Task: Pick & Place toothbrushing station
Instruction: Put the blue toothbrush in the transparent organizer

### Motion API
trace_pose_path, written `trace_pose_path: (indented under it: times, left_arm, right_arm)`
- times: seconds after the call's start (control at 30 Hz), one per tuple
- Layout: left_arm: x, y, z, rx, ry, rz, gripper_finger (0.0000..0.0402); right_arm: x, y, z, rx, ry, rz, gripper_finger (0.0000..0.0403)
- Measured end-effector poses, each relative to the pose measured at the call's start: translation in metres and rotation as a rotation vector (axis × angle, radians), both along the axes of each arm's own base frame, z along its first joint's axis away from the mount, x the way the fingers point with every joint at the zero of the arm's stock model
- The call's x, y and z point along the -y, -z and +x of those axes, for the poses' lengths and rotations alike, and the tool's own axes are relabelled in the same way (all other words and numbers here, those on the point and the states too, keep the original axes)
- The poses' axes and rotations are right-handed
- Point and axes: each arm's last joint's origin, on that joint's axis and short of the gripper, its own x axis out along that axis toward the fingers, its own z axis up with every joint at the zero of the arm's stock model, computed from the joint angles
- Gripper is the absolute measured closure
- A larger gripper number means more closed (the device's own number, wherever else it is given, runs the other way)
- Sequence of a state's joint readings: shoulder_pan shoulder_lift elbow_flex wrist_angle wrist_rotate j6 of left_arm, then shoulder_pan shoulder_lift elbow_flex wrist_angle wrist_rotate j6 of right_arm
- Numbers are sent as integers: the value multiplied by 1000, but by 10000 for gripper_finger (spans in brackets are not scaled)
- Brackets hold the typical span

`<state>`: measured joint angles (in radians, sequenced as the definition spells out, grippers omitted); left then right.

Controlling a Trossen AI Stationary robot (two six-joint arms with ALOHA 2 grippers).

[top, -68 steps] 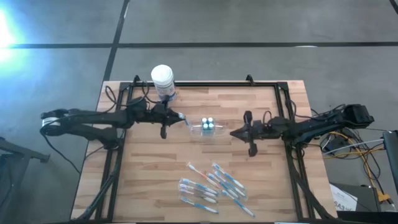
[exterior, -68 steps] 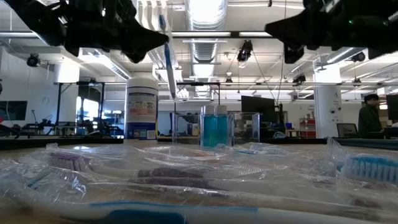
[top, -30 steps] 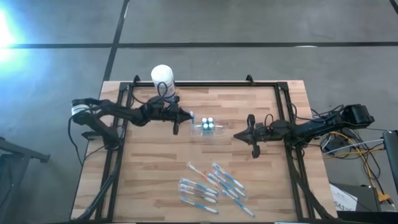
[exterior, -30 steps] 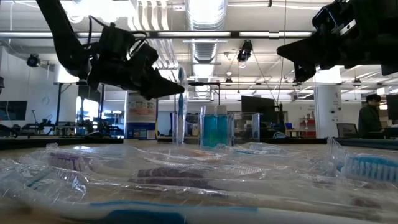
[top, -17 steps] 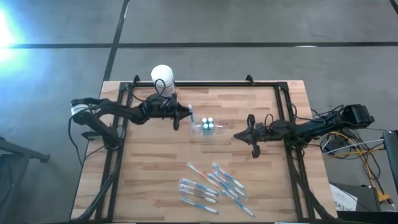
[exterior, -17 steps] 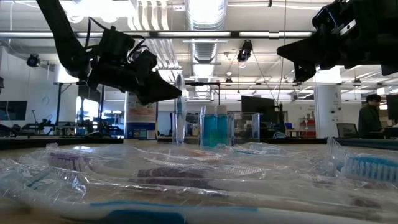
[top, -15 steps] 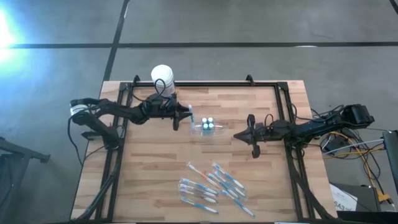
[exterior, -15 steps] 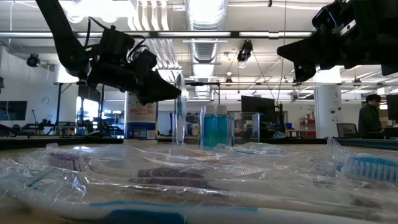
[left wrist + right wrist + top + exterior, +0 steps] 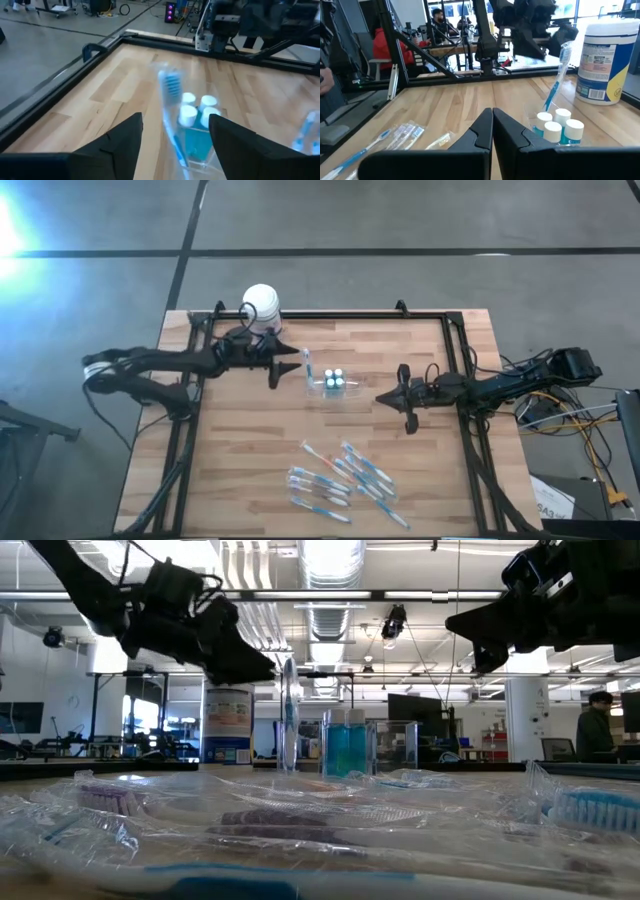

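Note:
A small clear cup (image 9: 333,384) stands mid-table with four white-capped pieces (image 9: 196,107) inside. One blue-and-white toothbrush (image 9: 307,365) stands in it, handle end down, brush head up, leaning on the cup's left rim (image 9: 547,107). My left gripper (image 9: 292,367) hovers open just left of the toothbrush (image 9: 170,100), which shows ahead of its spread fingers, untouched. My right gripper (image 9: 384,396) hangs shut to the right of the cup (image 9: 555,131), holding nothing. Several wrapped toothbrushes (image 9: 340,480) lie toward the near edge.
A white-lidded tub (image 9: 262,305) with a blue label stands at the far edge, just behind my left arm. A black frame (image 9: 330,315) runs around the wooden tabletop. Bare wood lies between the cup and the wrapped toothbrushes (image 9: 300,830).
My left gripper has come down, opened and let go of the toothbrush. The toothbrush stays standing in the cup.

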<state>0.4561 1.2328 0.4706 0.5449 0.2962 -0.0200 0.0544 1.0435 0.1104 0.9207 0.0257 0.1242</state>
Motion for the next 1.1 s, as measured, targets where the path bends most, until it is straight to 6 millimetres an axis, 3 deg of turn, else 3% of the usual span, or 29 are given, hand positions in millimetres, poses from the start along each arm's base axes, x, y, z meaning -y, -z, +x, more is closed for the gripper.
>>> trace_pose_path:
  times: [0.27,0.47,0.63,1.1]
  left_arm:
    - [30,-42,-35,80,124,44,198]
    - [54,-58,-60,162,195,75,296]
    - [66,-45,-75,193,235,60,391]
    - [71,19,-89,183,225,-12,398]
  right_arm:
    - [0,1,0,-5,0,-3,394]
    - [0,1,0,-5,0,-1,394]
    - [0,1,0,-5,0,-1,394]
    - [0,1,0,-6,0,31,394]
